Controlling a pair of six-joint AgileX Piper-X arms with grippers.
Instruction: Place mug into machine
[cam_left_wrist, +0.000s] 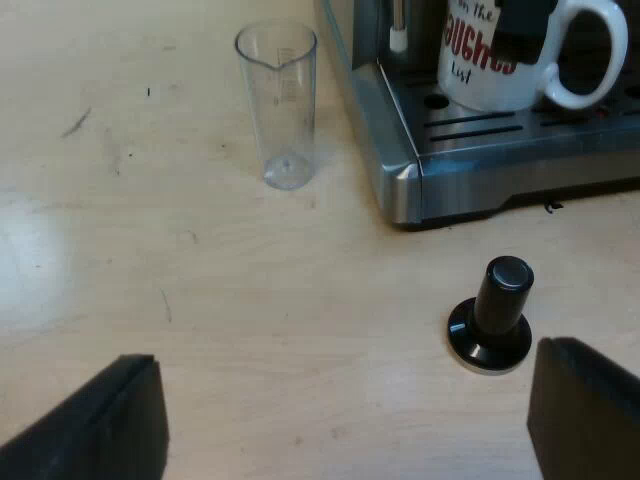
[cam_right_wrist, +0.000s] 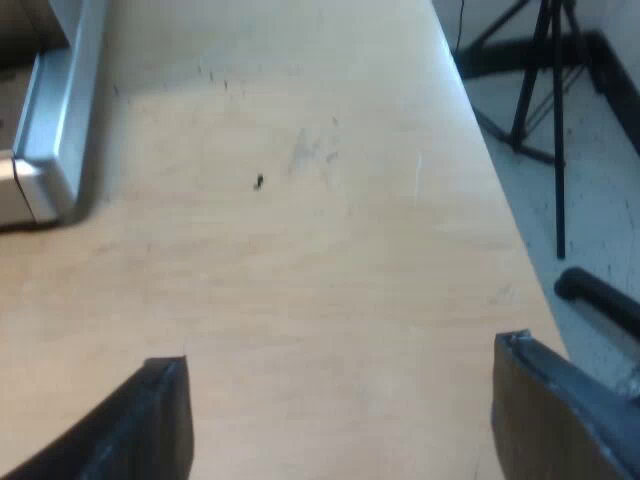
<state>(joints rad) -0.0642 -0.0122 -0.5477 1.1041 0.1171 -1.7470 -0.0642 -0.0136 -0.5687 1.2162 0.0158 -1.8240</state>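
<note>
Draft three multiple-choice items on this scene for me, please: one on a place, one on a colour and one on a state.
1. Where does the mug stand?
A. on the machine's tray
B. on the floor
C. held in a tool

2. What colour is the tamper's knob?
A. blue
B. black
C. red

3. How is the glass?
A. upright and empty
B. tipped on its side
C. full of coffee

Answers:
1 A: the mug sits on the slotted tray at the machine's front.
2 B: the knob is black, like its base.
3 A: it stands upright on the table, and nothing shows through its clear wall.
</note>
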